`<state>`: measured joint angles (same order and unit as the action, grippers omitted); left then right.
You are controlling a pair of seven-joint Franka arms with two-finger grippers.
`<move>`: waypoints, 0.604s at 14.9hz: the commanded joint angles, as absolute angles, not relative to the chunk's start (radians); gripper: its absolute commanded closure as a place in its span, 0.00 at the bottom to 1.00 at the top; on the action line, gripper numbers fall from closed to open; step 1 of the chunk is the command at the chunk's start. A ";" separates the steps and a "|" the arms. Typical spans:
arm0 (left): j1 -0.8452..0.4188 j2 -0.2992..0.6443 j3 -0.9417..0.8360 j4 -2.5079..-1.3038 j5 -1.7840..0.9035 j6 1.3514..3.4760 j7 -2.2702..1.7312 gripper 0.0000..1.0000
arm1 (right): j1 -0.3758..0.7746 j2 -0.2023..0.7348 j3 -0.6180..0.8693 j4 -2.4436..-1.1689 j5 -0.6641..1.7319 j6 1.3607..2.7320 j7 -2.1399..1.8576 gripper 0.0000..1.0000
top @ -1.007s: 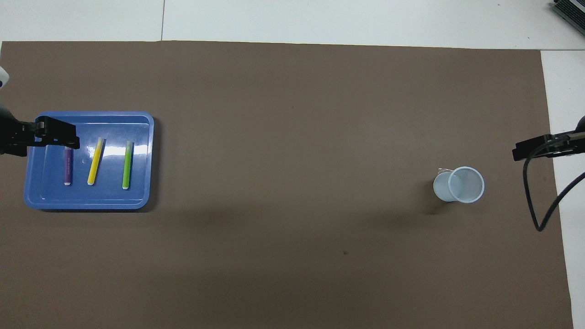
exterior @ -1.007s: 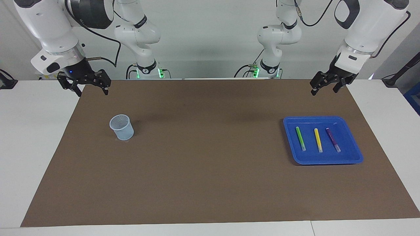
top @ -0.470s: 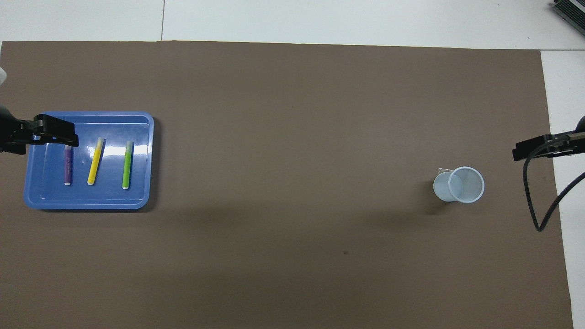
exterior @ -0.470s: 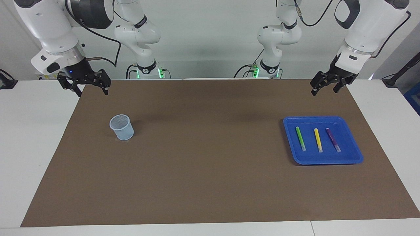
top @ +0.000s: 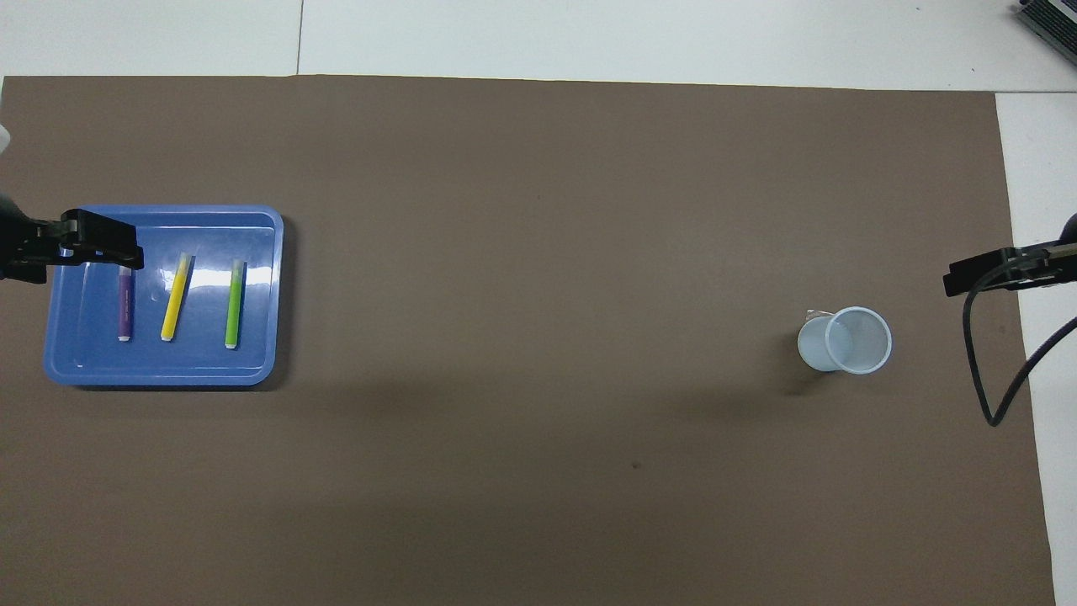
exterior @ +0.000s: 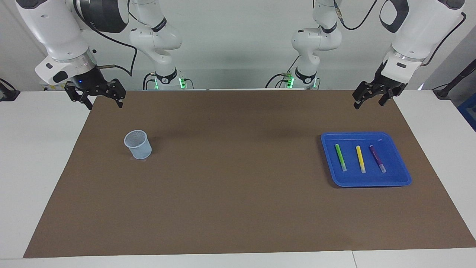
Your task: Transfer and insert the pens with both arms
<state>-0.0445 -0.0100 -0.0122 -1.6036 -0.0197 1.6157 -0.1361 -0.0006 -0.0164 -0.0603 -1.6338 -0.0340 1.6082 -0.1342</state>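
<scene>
Left gripper [exterior: 369, 99] up in the air, jaws spread wide, nothing between them, touching nothing. Hanging over the tray, at the left arm's end of the table [exterior: 33, 167]. From overhead, covering the tray's corner and the purple pen's top end, but clear above them in the facing view.

Right gripper [exterior: 100, 97] likewise spread wide and empty, poised over the mat's edge at the right arm's end, well apart from the cup [exterior: 138, 144]. Black cable [top: 993, 370] looping down off its wrist.

Blue tray [exterior: 401, 175] flat on the mat at the left arm's end. Three pens inside, side by side, apart from one another, whitish tips toward the tray's edge farthest from the robots: green pen [exterior: 340, 157] toward the table's middle, yellow pen [exterior: 360, 159] between, purple pen [exterior: 378, 158] toward the table's end. Yellow one slightly tilted against the other two.

Pale blue cup upright and alone on the mat toward the right arm's end, mouth open.

Against a second ago: left gripper shifted only slightly, a touch higher in the overhead view. Right gripper unmoved. Pens, tray, cup all just where they were.

Faint marking along the purple pen's barrel, too small to read. No other writing legible.
</scene>
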 commanded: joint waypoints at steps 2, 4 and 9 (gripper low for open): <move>-0.035 -0.017 -0.017 -1.612 -0.035 1.623 -0.117 0.00 | 0.002 -0.018 -0.063 -1.637 -0.023 1.608 -0.138 0.00; -0.035 -0.020 -0.015 -1.626 -0.043 1.626 -0.109 0.00 | 0.002 -0.018 -0.063 -1.637 -0.023 1.608 -0.138 0.00; 0.009 -0.051 -0.011 -1.802 -0.043 1.719 0.023 0.00 | 0.002 -0.018 -0.063 -1.637 -0.023 1.608 -0.138 0.00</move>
